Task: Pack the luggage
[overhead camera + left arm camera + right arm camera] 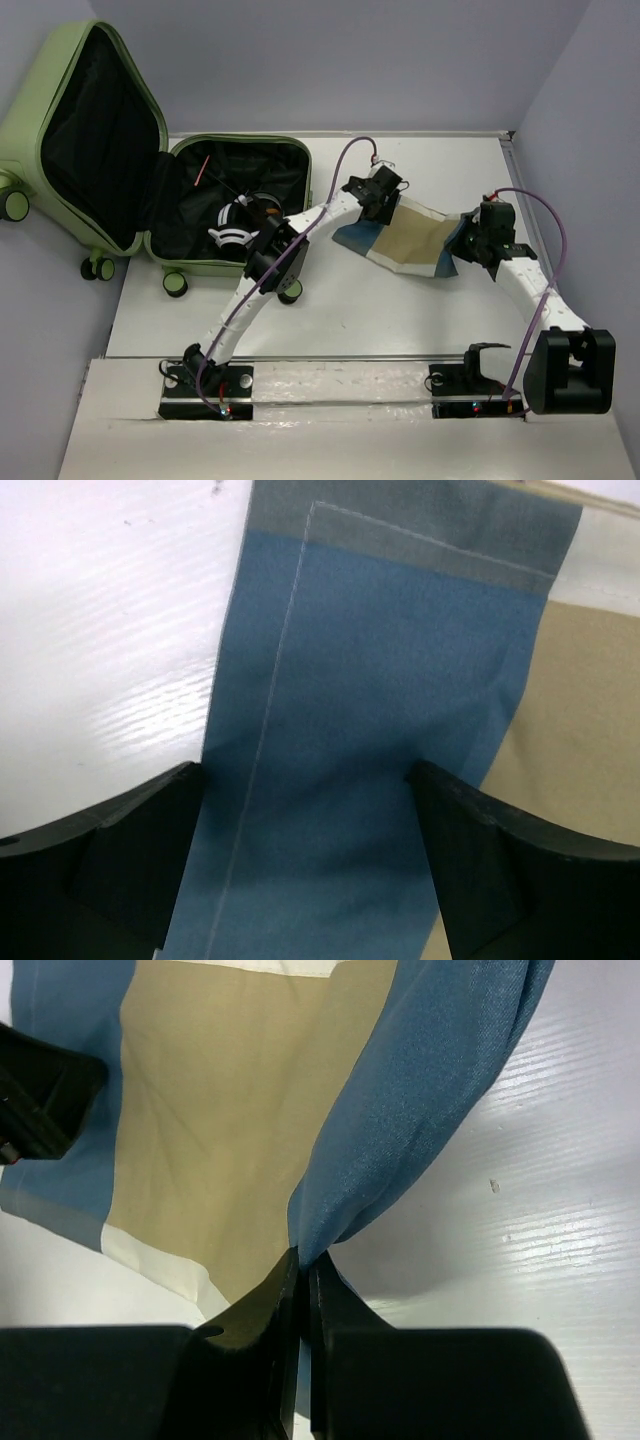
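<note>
The luggage [35, 100], pale green with black lining, lies open at the table's far left, its lid propped up against the wall. A folded cloth [415, 238] in blue, tan and cream lies right of it. My left gripper [375, 195] hovers over the cloth's left blue band [380, 660]. It is open, its fingers straddling the band with nothing between them [305, 775]. My right gripper [478, 240] is at the cloth's right side, shut on a pinched-up blue fold [420, 1090] at the fingertips [305, 1260].
Inside the luggage's lower half lie a black-and-white bundle [235, 225] and a thin red stick [203, 170]. Caster wheels [175, 283] stick out at its front edge. Purple cables [545, 225] loop over both arms. Walls close in behind and on the right.
</note>
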